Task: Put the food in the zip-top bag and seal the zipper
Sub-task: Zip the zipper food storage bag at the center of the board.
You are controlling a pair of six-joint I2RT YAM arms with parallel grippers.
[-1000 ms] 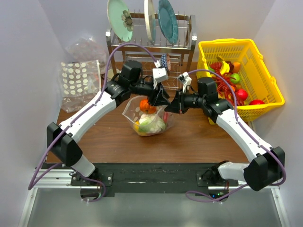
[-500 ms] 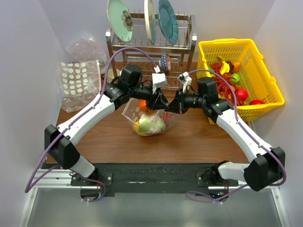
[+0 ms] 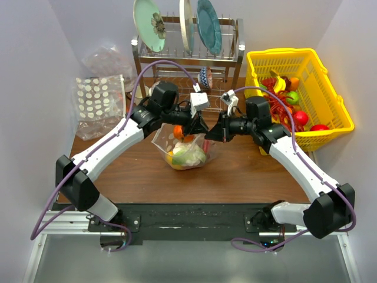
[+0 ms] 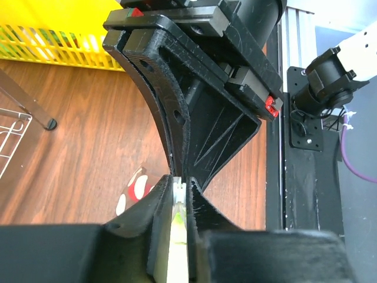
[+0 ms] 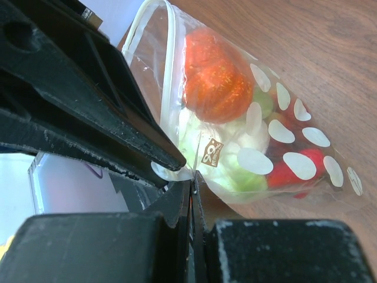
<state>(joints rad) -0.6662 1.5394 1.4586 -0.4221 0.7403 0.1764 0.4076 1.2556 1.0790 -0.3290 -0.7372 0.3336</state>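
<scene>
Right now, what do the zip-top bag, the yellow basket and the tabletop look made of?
The zip-top bag looks like thin clear plastic film: glossy, printed with white ovals, and the food shows through it. The yellow basket is probably moulded plastic, given its uniform colour and lattice walls. The tabletop shows brown wood grain with a low sheen; I cannot tell whether it is solid wood, veneer or laminate.

Bright even light, soft shadows, top view sharp, wrist views blurred in near foreground
</scene>
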